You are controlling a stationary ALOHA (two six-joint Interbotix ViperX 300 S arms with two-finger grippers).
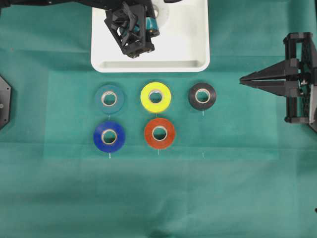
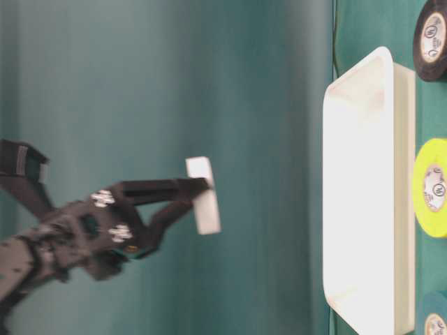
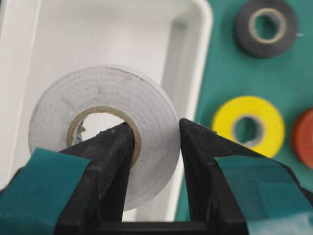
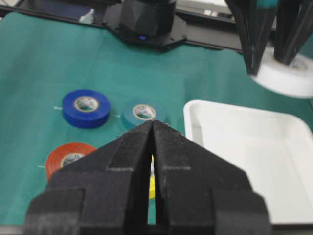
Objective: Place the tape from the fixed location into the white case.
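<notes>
While held aloft, white tape roll (image 3: 105, 129) pinched through its wall: one of the left gripper (image 3: 155, 139) fingers (image 3: 110, 161) inside the core hole, the other outside against the rim. Roll clear above the white case (image 1: 198, 44), not touching its floor, as the table-level view shows air between the two. Ring axis roughly upright, so roll is held about level, flat face toward the wrist camera. Case directly beneath and ahead of the fingers; judged next: lower straight down, then release. Risk judged low: a flat-held roll is unlikely to wheel across the tray. Right gripper (image 1: 247, 79) parked at the far right of the bench (image 1: 158, 198), fingers pressed together on nothing, well apart from the case. Left arm clearly nearer.
</notes>
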